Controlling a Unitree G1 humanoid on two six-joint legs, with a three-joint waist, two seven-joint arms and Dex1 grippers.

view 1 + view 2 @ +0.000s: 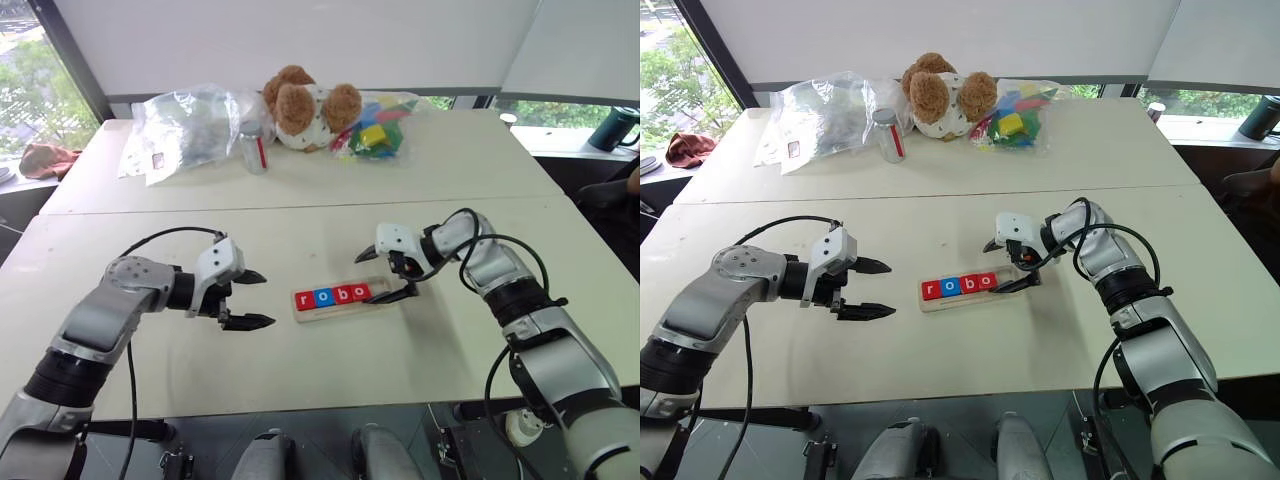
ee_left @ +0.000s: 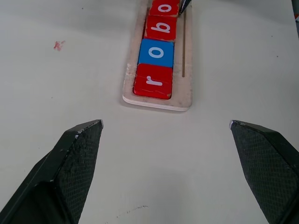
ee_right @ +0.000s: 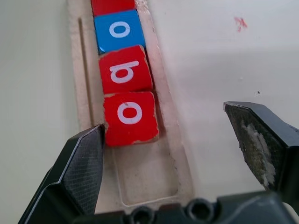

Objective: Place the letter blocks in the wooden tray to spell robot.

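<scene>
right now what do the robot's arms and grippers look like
Both arms are silver-grey metal segments with black joints and looping black cables. Each wrist carries a white housing. The left gripper and right gripper each have two black, pointed fingers with a fine textured surface.

Teddy bear [image 1: 303, 108], clear plastic bags [image 1: 185, 128], small jar [image 1: 253, 147], bagged coloured blocks [image 1: 378, 127] at table's [image 1: 480, 170] far edge.

Two white tables [image 1: 200, 370], pushed together.
Near one: tray [image 1: 381, 299] with tiles [image 1: 333, 296] at centre. Far one: plastic bag [image 1: 185, 125], bottle [image 1: 254, 148], teddy [image 1: 305, 108], bagged blocks [image 1: 375, 130].
</scene>
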